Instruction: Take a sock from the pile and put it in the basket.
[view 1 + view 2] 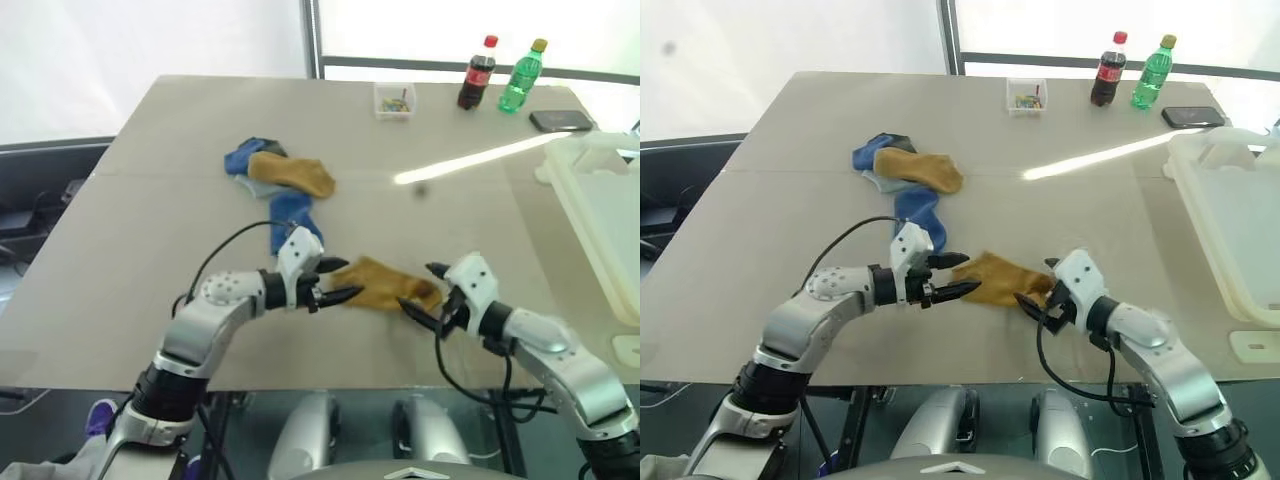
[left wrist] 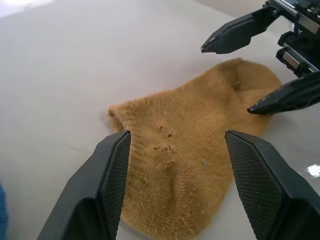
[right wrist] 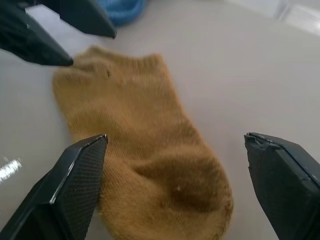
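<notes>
Mustard sock lies flat on the table, between my two claws. Left gripper spread at one end, right gripper wide at the other, neither holding it. Pile sits further back, basket at the right edge.

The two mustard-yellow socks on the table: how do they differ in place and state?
The near sock lies flat and alone between the open left gripper and the open right gripper; the far sock lies crumpled on the pile, touching blue socks, away from both grippers. Both are mustard-yellow ankle socks outside the basket.
</notes>
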You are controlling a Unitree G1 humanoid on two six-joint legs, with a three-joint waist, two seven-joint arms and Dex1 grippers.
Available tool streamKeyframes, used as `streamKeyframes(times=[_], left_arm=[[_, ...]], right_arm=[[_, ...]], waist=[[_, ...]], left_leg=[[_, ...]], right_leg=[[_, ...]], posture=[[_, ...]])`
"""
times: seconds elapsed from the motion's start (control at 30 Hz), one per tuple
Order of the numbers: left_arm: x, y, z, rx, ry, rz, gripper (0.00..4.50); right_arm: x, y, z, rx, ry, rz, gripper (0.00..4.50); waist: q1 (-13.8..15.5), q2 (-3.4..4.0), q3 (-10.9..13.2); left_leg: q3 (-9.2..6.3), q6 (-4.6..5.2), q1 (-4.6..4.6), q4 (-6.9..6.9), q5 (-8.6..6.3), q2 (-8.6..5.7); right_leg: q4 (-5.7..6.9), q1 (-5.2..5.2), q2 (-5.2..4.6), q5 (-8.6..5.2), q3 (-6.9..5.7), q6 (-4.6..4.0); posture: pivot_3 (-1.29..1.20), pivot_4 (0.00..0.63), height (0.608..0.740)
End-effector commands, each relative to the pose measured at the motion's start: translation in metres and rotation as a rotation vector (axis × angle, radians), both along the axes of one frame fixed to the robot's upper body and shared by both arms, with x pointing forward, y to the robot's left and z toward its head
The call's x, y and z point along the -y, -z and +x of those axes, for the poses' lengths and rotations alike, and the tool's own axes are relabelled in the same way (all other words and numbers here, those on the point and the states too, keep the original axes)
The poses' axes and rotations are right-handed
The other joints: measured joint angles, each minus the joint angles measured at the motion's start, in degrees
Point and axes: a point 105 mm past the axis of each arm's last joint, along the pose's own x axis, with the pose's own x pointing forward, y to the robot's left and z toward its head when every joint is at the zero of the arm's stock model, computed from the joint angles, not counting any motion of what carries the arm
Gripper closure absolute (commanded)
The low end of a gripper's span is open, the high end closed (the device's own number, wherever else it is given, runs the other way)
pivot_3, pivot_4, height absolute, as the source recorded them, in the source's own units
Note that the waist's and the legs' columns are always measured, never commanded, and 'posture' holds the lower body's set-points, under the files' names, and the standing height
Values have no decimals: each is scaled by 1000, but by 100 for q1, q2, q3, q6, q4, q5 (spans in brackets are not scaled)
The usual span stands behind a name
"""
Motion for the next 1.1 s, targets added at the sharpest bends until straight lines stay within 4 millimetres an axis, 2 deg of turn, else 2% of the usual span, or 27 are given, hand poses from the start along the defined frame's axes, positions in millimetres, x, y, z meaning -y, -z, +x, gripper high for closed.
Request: streamKeyframes(times=[0.03, 0.27, 0.4, 0.53, 0.67, 0.87, 1.0, 1.1], left_arm=[[0, 3, 2, 58, -34, 25, 1336], [5, 4, -2, 51, -47, -21, 1336], [4, -3, -1, -5, -66, -80, 1336], [-8, -11, -1, -89, -113, -135, 1336], [-23, -12, -11, -205, -124, -146, 1336], [-23, -4, -19, -278, -88, -75, 1336], [-18, -6, -14, -261, -80, -61, 1336], [-15, -3, -9, -255, -75, -42, 1336]], right_arm=[[14, 3, -1, 73, -16, -104, 0], [34, 6, -9, 117, -54, -196, 0], [37, -4, -7, 106, -17, -112, 0], [26, -23, -12, 93, -38, 17, 0], [15, -37, -21, 116, -99, 58, 0], [7, -51, -38, 157, -207, 107, 0], [16, -59, -44, 179, -204, 109, 0], [32, -62, -53, 209, -190, 40, 0]], waist=[[-1, 0, 0], [9, 0, -3], [7, 0, -4], [-3, 0, -3], [-18, 2, -2], [16, 1, -2], [14, 1, -1], [21, 1, -1]], left_leg=[[1, 1, 1, 0, 0, 0], [-1, 2, 6, 3, -1, 2], [-1, 2, 7, 4, -1, 2], [-2, 2, 6, 3, -1, 8], [-2, 1, 7, 3, -1, 11], [-5, 1, 7, 3, -2, 5], [-4, 1, 7, 4, -2, 4], [-4, 1, 7, 3, -2, 6]], right_leg=[[0, 0, 0, 0, 1, 0], [-1, 5, -3, -3, -3, -2], [0, 6, -3, -2, -3, -1], [3, 5, -1, 0, -2, 1], [5, 3, 0, 0, -1, 2], [2, 4, -2, -3, -5, -2], [1, 5, -3, -5, -3, -6], [2, 5, -3, -7, -1, -10]], posture=[[0, 150, 729], [0, 150, 729], [0, 150, 729], [0, 150, 729], [0, 150, 729], [0, 150, 729], [0, 150, 729], [0, 150, 729]])
